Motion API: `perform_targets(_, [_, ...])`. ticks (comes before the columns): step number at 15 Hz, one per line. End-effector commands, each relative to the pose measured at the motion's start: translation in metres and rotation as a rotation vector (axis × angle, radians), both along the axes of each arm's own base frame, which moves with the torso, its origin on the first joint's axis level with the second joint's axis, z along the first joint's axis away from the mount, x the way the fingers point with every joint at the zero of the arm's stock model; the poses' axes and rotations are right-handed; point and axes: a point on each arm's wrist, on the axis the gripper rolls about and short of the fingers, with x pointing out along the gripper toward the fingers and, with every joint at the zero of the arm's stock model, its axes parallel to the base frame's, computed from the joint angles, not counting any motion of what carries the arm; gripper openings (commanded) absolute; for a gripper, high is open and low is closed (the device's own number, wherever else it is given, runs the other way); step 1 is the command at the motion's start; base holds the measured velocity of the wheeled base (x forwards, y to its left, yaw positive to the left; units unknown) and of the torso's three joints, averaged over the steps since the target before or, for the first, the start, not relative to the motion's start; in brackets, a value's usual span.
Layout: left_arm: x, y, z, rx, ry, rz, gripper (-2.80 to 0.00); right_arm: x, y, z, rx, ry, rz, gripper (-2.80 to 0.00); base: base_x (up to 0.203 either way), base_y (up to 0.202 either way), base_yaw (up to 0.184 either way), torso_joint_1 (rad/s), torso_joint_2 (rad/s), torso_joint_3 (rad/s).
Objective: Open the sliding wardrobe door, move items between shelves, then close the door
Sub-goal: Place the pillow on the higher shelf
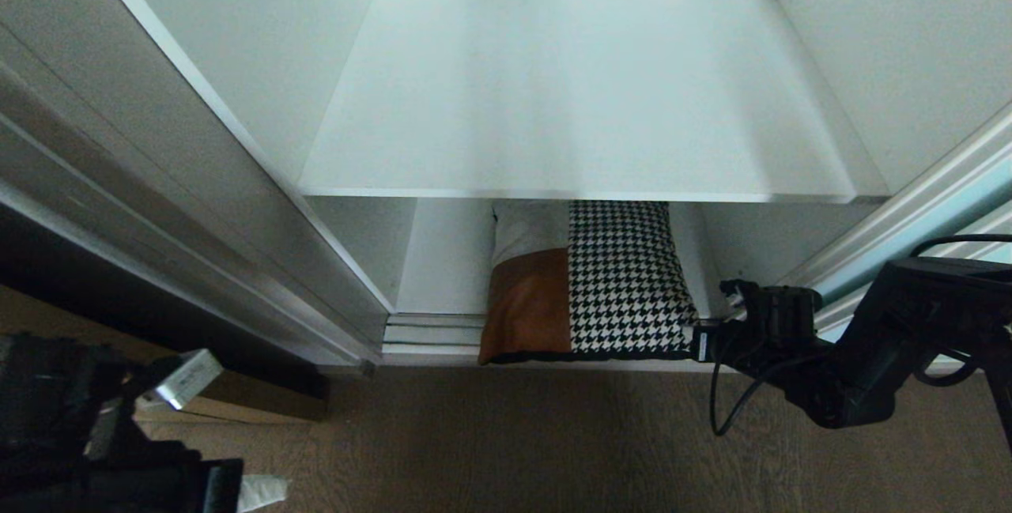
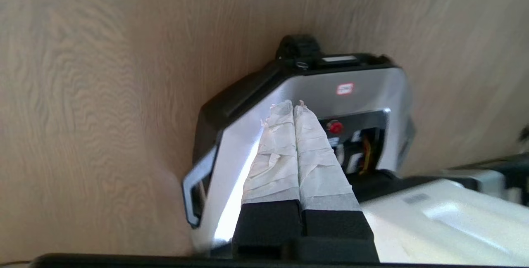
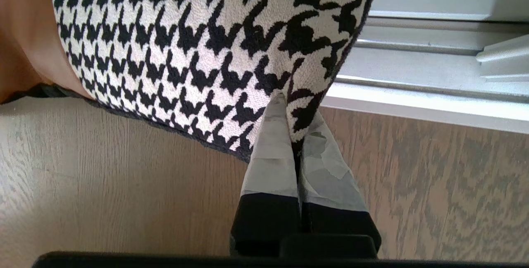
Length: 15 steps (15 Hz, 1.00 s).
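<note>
Low at the wardrobe's front edge, right gripper (image 3: pixel 295 123) pinches the near corner of the rectangular cushion (image 1: pixel 589 284), tan-brown leather and black-and-white houndstooth, taped fingers (image 3: pixel 268 152) clamped together on the fabric edge. Corner grip likely chosen because the cushion overhangs the sill and offers a thin hem. Cushion lies on the bottom level, under the flat matte white shelf (image 1: pixel 585 94), its front edge over the wood-grain floor (image 1: pixel 514 434). Frosted aqua glass sliding door (image 1: pixel 941 205) stands slid aside at right. Left gripper (image 2: pixel 294 109) hangs closed and empty over the robot's base (image 2: pixel 372 90), out of the way.
</note>
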Motion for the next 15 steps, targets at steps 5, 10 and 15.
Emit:
perform_targets(5, [0.079, -0.029, -0.077, 0.025, 0.0, -0.03, -2.8, 0.001, 0.0, 0.002, 0.002, -0.01, 0.005, -2.8, 0.0, 0.0, 0.0, 0.0, 0.0, 0.0])
perform_targets(10, [0.107, -0.056, -0.118, 0.078, -0.133, -0.022, -2.8, 0.002, -0.003, 0.003, 0.004, -0.016, -0.001, -2.8, 0.0, 0.0, 0.0, 0.0, 0.0, 0.0])
perform_targets(15, [0.126, -0.072, -0.159, 0.114, -0.168, -0.006, -2.8, 0.003, -0.005, 0.0, 0.037, -0.002, -0.015, -2.8, 0.0, 0.0, 0.0, 0.0, 0.0, 0.0])
